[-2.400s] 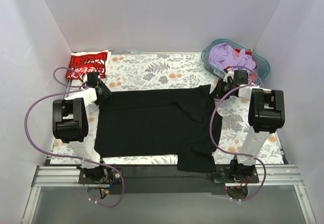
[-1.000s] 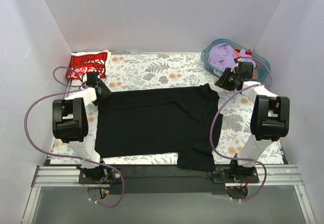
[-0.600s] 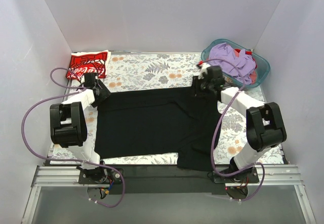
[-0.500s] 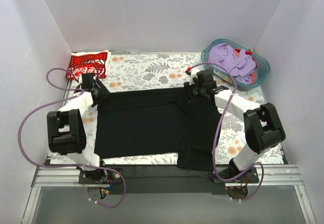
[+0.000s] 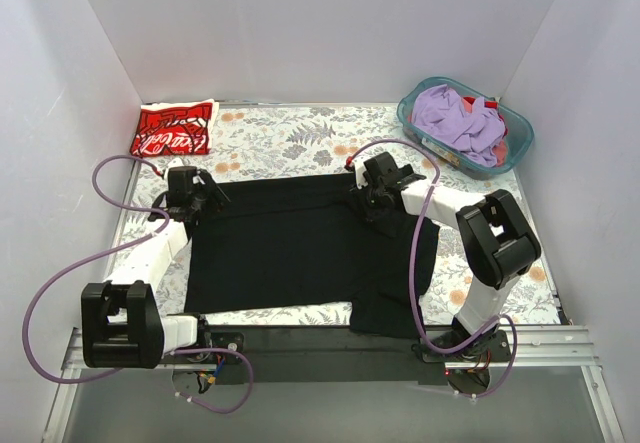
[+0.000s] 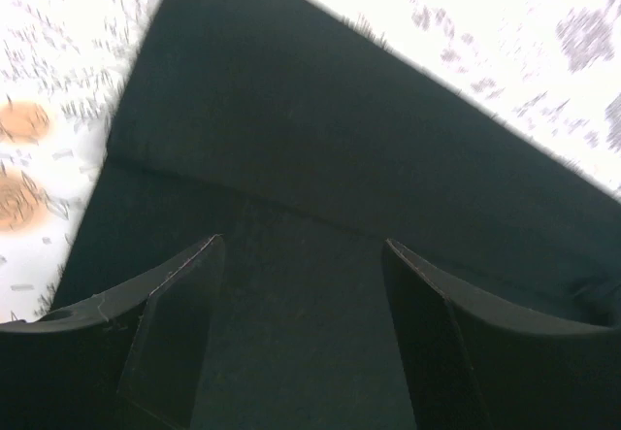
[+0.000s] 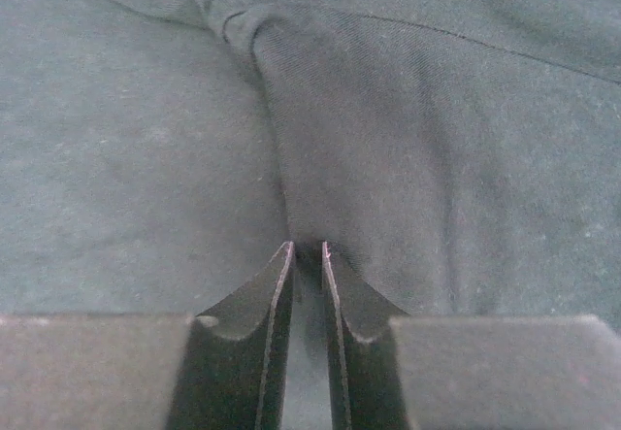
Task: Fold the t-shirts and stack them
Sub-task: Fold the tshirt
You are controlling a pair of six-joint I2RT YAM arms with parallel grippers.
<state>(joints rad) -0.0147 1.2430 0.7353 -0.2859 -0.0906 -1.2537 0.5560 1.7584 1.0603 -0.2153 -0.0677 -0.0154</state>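
table: right claw now seemingly mid-shirt

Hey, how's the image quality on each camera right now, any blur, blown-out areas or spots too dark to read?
Top external: evenly lit and sharp, though the black t-shirt reads as a nearly flat dark patch. Left wrist: mostly clear, the floral tablecloth bright but its print still readable. Right wrist: sharp, weave and the pinched fold clear, the cloth looking grey-green.
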